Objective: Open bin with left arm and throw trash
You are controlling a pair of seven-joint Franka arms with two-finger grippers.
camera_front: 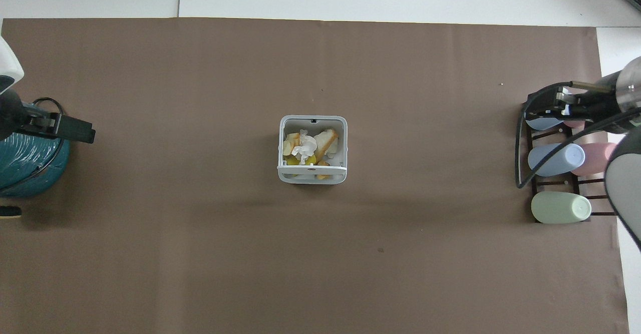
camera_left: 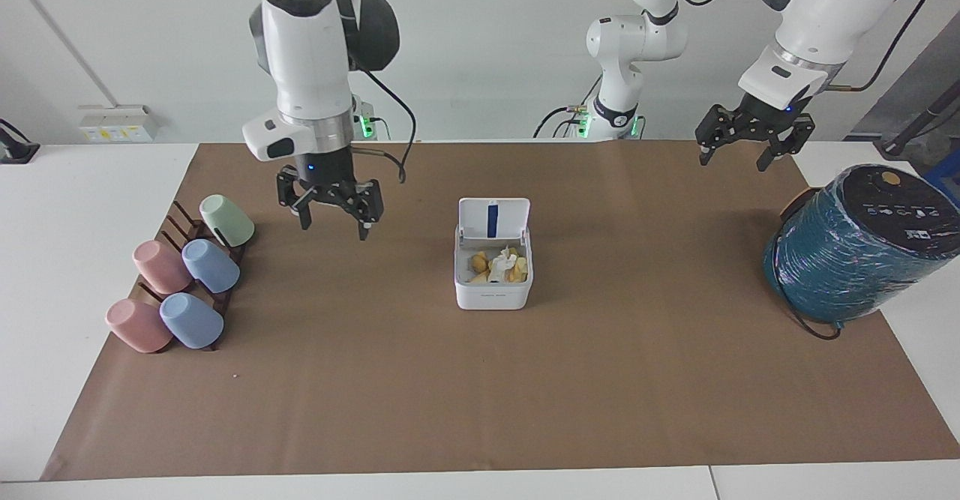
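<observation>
The white bin (camera_left: pixel 491 297) stands in the middle of the brown mat with its lid (camera_left: pixel 493 219) up, the blue strip showing. Yellow scraps and a white paper wad, the trash (camera_left: pixel 500 266), lie inside it. The overhead view shows the bin (camera_front: pixel 279 146) and the trash (camera_front: pixel 306 148) too. My left gripper (camera_left: pixel 733 163) is open and empty, raised over the mat's edge by the teal cylinder; it also shows in the overhead view (camera_front: pixel 70 129). My right gripper (camera_left: pixel 333 229) is open and empty, in the air over the mat between the cups and the bin, and over the cup rack in the overhead view (camera_front: pixel 548 111).
Several pastel cups (camera_left: pixel 184 282) lie on a dark rack at the right arm's end of the table, also in the overhead view (camera_front: pixel 558 158). A big teal wrapped cylinder (camera_left: pixel 855 249) lies at the left arm's end, with a black cable.
</observation>
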